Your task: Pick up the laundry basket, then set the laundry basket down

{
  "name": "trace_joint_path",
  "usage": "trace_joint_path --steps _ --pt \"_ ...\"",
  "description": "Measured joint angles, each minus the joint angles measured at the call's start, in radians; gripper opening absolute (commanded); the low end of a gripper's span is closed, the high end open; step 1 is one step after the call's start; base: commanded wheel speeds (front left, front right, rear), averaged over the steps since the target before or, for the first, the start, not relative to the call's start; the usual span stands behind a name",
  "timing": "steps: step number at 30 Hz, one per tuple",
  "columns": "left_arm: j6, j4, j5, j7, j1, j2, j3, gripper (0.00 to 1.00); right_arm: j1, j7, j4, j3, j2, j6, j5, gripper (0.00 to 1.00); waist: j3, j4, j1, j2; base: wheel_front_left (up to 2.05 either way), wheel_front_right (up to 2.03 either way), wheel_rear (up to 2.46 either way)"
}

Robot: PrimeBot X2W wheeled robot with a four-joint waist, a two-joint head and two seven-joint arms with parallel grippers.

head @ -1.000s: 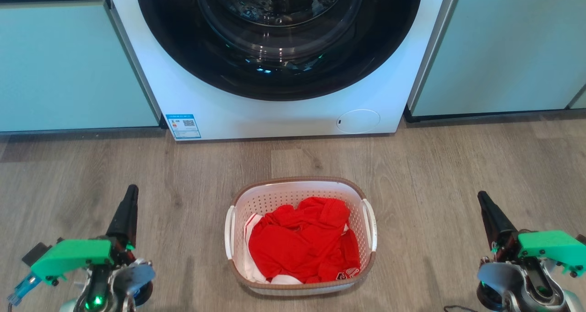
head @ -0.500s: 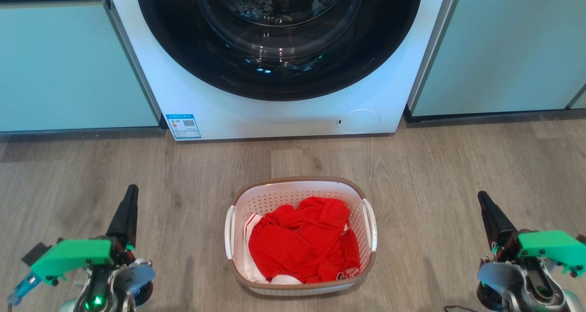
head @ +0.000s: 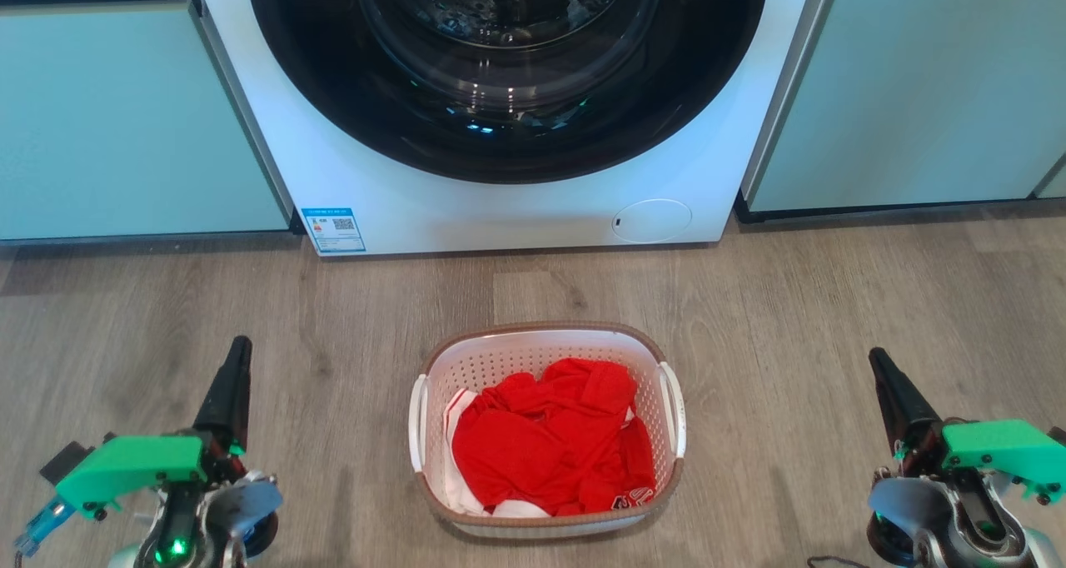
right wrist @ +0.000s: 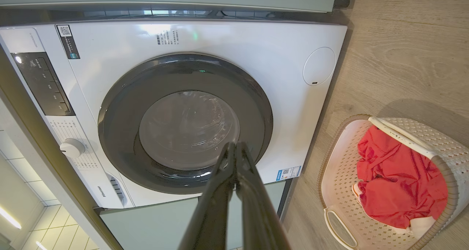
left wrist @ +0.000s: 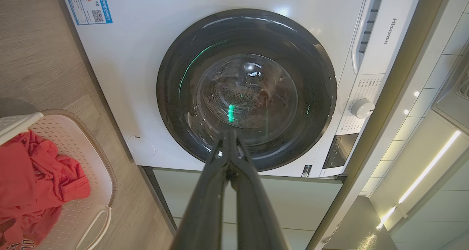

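While basket (head: 541, 329) sits, left end effector (head: 239, 345), right end effector (head: 877, 358) closed.

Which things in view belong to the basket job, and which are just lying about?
Job in hand:
laundry basket, standing on the floor
left gripper and right gripper, both shut, either side of it, apart from it

Just there:
washing machine
pale green cabinets
red clothes, inside the basket
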Motion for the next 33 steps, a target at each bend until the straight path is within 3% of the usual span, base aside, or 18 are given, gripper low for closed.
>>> trace_joint_path --steps 33 --pt "0.000 0.000 0.000 0.003 0.000 0.000 0.000 0.00 0.000 0.000 0.000 0.000 0.000 0.000 0.000 0.00 0.000 0.000 0.0000 0.0000 0.00 0.00 0.00"
